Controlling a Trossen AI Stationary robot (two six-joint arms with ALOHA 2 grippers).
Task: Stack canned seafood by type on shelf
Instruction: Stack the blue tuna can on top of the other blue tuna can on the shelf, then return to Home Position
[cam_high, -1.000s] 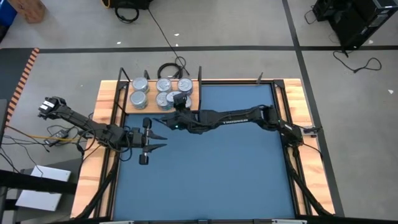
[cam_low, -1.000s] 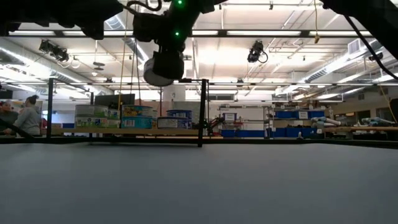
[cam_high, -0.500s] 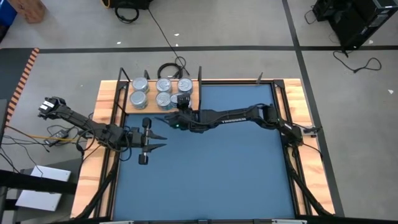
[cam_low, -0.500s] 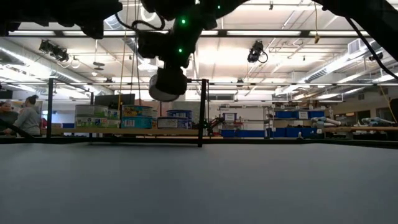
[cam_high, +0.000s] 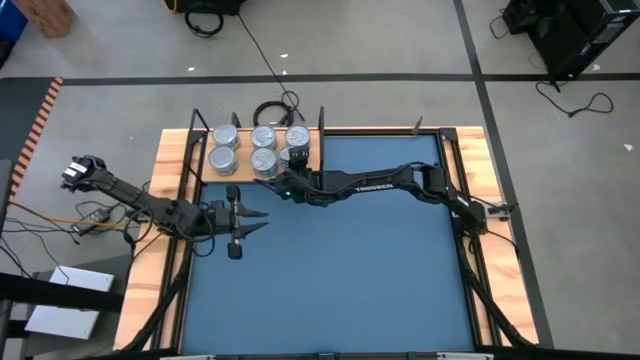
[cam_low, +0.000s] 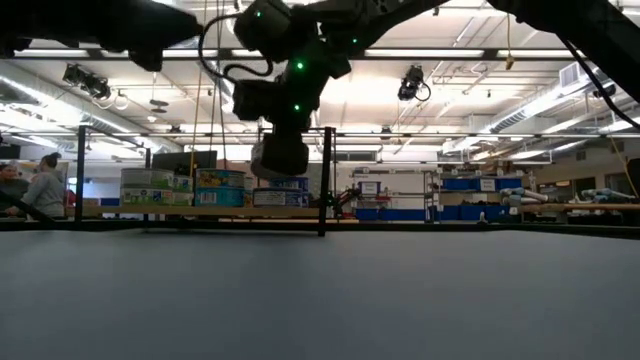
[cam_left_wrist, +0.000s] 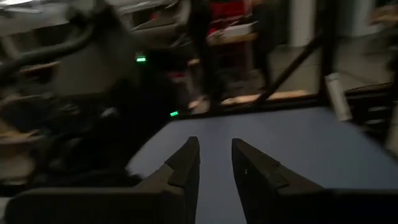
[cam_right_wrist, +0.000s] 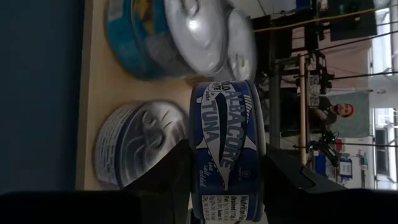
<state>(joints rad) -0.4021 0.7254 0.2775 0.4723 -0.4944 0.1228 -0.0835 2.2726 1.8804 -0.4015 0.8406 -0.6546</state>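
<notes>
Now carrying a blue-labelled tuna tin (cam_right_wrist: 227, 152), clamped by its flat ends in the right gripper (cam_right_wrist: 227, 180), over the shelf (cam_high: 310, 165) edge nearest the mat. Handling rigid, fairly heavy, slick metal (best squeezed across the flat ends). Left gripper (cam_high: 252, 222) idling narrowly parted, empty.

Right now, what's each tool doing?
Left tool: open, empty, over the mat.
Right tool: shut on a tuna can, above the shelf.
</notes>
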